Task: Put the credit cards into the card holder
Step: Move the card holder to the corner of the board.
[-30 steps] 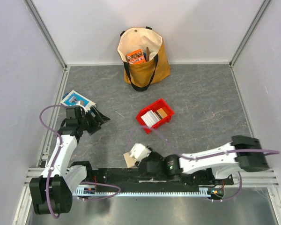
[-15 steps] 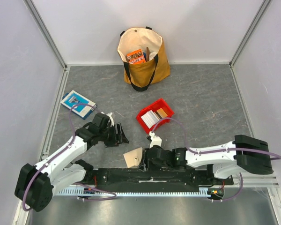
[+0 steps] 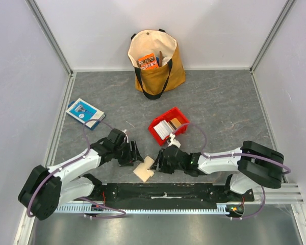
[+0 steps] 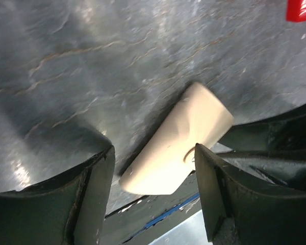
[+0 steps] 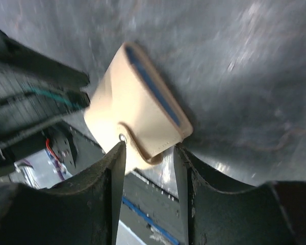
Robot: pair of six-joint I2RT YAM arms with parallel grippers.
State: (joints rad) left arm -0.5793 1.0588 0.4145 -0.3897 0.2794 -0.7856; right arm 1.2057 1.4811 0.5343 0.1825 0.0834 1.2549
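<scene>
The beige card holder point(image 3: 144, 170) lies folded on the table near the front edge. My left gripper point(image 3: 134, 154) is open just left of it; in the left wrist view the holder point(image 4: 179, 139) lies between the spread fingers, close to the right finger point(image 4: 210, 189). My right gripper point(image 3: 157, 160) is at its right side, jaws partly open; the holder point(image 5: 137, 115) has its snap-tab end just between the fingertips point(image 5: 117, 173). The credit cards point(image 3: 166, 128), white with one orange-brown card point(image 3: 176, 123), stand in the red tray point(image 3: 157, 133).
A tan tote bag point(image 3: 155, 61) with an orange packet stands at the back wall. A blue-and-white flat box point(image 3: 84, 112) lies at the left. The black front rail point(image 3: 163, 191) runs just in front of the holder. A corner of the red tray point(image 4: 302, 9) shows in the left wrist view.
My left arm has swung from the blue box down to the card holder. My right gripper has moved down a little at the holder's right side. The holder has shifted slightly.
</scene>
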